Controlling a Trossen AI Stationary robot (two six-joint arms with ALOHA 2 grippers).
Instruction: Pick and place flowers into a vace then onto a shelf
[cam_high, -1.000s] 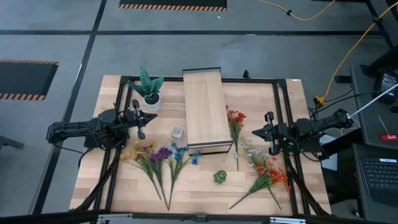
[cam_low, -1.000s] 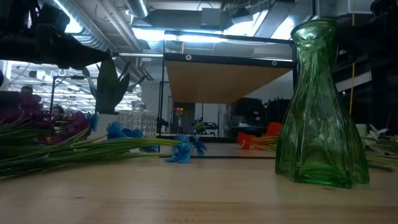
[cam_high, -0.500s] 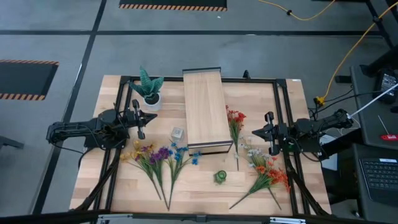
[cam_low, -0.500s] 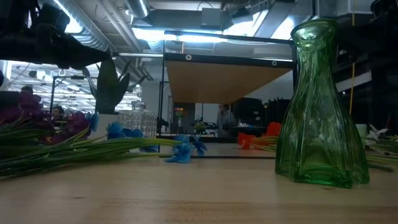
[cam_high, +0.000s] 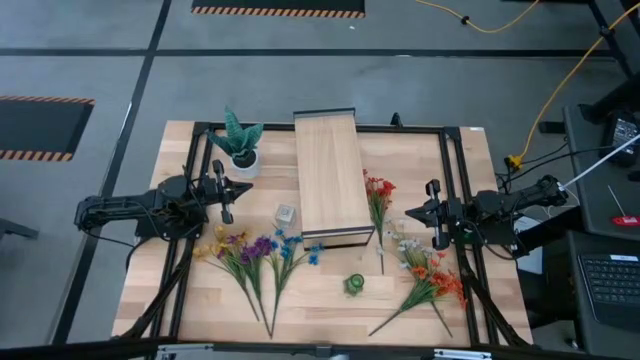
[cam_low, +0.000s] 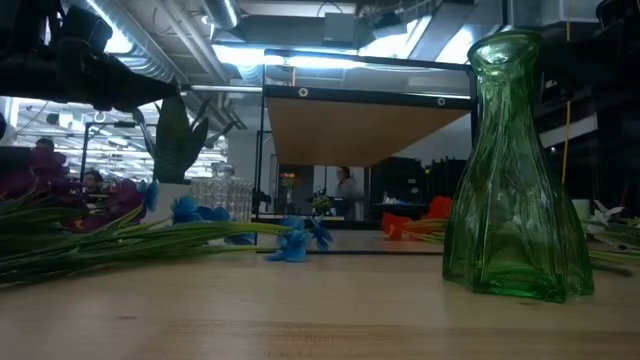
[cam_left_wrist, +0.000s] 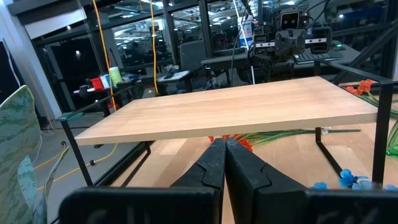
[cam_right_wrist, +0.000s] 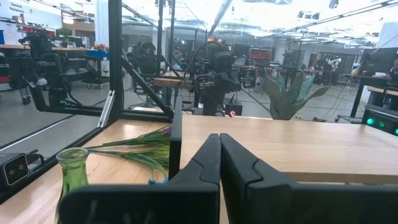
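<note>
The pale wood shelf (cam_high: 328, 175) stands mid-table on dark legs. A green glass vase (cam_high: 354, 285) stands upright near the table's near edge, close up in the low view (cam_low: 515, 170). Yellow, purple and blue flowers (cam_high: 250, 255) lie flat to the left of the vase. Red-orange flowers (cam_high: 378, 195) lie by the shelf's right side. White and red-orange flowers (cam_high: 428, 275) lie farther right. My left gripper (cam_high: 246, 187) is shut and hovers left of the shelf, also seen in its wrist view (cam_left_wrist: 224, 152). My right gripper (cam_high: 408, 213) is shut right of the shelf, above the flowers, likewise shut in its wrist view (cam_right_wrist: 219, 142).
A spiky green plant in a white pot (cam_high: 240, 147) stands at the far left of the table. A small clear glass vase (cam_high: 285, 213) sits just left of the shelf. A black metal frame (cam_high: 448, 180) runs around the table. Bare wood lies between the vase and the near edge.
</note>
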